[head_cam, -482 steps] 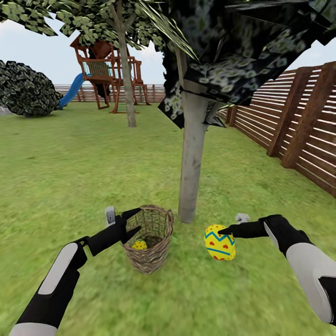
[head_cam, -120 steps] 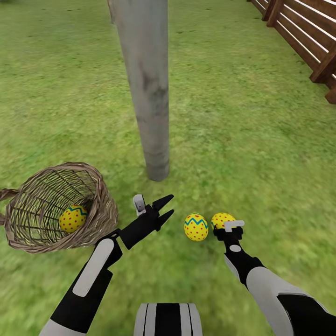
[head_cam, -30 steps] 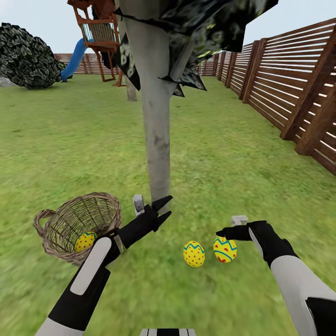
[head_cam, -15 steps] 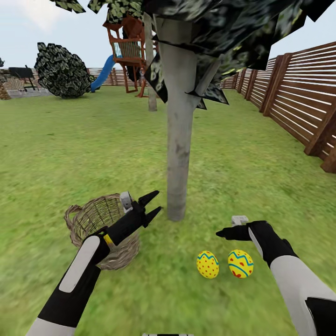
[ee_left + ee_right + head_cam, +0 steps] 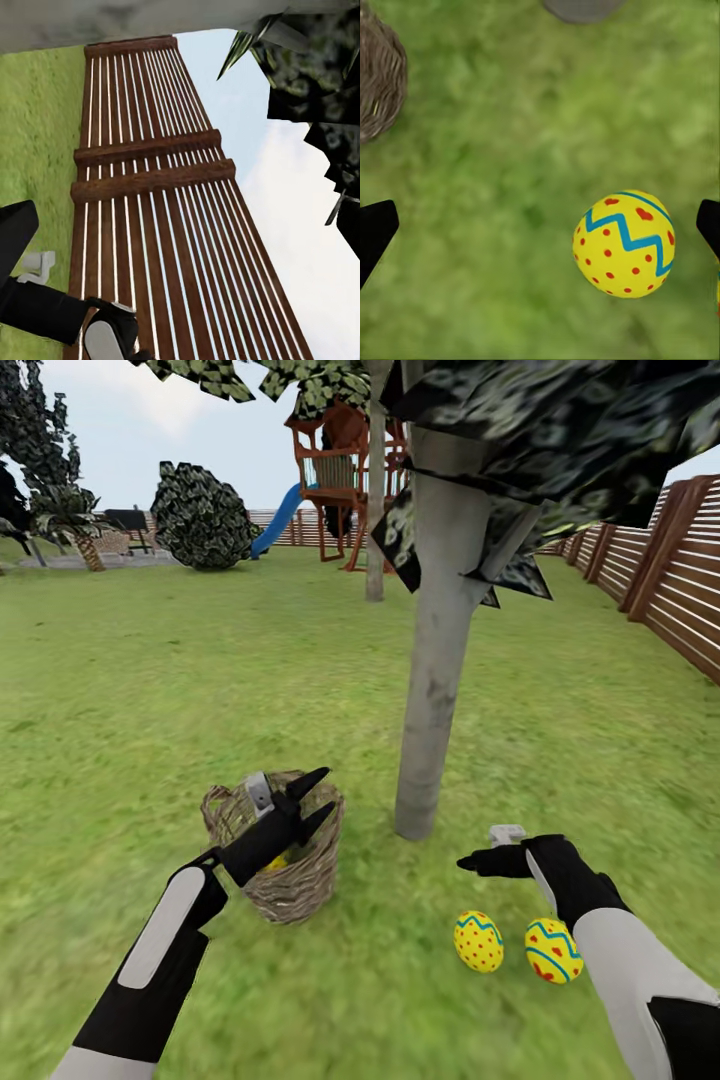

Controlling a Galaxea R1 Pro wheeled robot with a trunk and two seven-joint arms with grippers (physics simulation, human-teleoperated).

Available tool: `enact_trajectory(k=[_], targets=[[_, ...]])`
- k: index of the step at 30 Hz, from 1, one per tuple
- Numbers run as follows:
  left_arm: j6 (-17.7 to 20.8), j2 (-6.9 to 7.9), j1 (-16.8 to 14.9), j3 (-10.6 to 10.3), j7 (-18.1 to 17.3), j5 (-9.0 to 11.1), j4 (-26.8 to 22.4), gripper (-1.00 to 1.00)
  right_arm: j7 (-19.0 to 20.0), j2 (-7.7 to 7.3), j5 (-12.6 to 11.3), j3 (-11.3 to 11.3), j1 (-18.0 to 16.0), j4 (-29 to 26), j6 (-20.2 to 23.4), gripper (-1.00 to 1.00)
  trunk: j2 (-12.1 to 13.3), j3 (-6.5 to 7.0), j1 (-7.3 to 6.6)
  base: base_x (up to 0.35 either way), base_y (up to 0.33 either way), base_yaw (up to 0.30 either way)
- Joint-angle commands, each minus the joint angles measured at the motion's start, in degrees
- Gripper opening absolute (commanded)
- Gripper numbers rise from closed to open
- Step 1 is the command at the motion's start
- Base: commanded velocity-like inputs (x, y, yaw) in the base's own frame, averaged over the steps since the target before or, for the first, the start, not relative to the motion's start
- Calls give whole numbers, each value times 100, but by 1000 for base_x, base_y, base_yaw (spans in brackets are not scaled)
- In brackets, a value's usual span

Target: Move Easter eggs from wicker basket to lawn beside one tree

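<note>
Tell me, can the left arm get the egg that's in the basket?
Probably yes. The left gripper hangs open right over the basket, whose top is open. A bit of yellow egg shows inside, and nothing blocks the way down.

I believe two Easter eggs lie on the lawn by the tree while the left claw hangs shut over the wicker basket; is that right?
Not quite: the left claw is open, as the head view shows. Two Easter eggs do lie on the lawn by the tree, and it hangs over the wicker basket.
</note>
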Motion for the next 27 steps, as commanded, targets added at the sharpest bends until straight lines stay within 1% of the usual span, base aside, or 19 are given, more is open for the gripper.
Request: enact_trajectory(k=[1,6,9,12,14,18,22,25,27], targets=[[7,3,-4,0,-16,9,4,100,48,13,62,-29,-1,-6,16,100,-2,-5,-1,0,0,291],[0,-5,-3,34,-36,19,4,100,44,32,64,-29,-1,-1,8,100,-2,-5,-1,0,0,292],[-3,-13,2,37,-203,101,16,100,44,33,57,-29,-1,0,0,100,-2,-5,-1,0,0,291],[-2,-9,5,38,-307,122,21,100,44,35,58,-29,-1,0,-1,100,-2,-5,-1,0,0,292],[-1,-7,5,38,-344,127,32,100,44,75,59,-26,-1,5,-1,100,-2,-5,-1,0,0,292],[-1,-6,6,41,-359,129,38,100,44,207,75,-24,-1,21,-6,100,-2,-5,-1,0,0,292],[-7,-6,6,38,-361,130,39,100,23,388,89,-24,-1,71,-10,100,-2,-5,-1,0,0,292],[-7,-6,6,38,-361,130,39,100,18,414,101,-28,-1,72,-10,100,-2,-5,-1,0,0,291],[-9,-6,6,39,-361,126,39,100,24,395,104,-29,-1,54,-10,100,-2,-5,-1,0,0,291]])
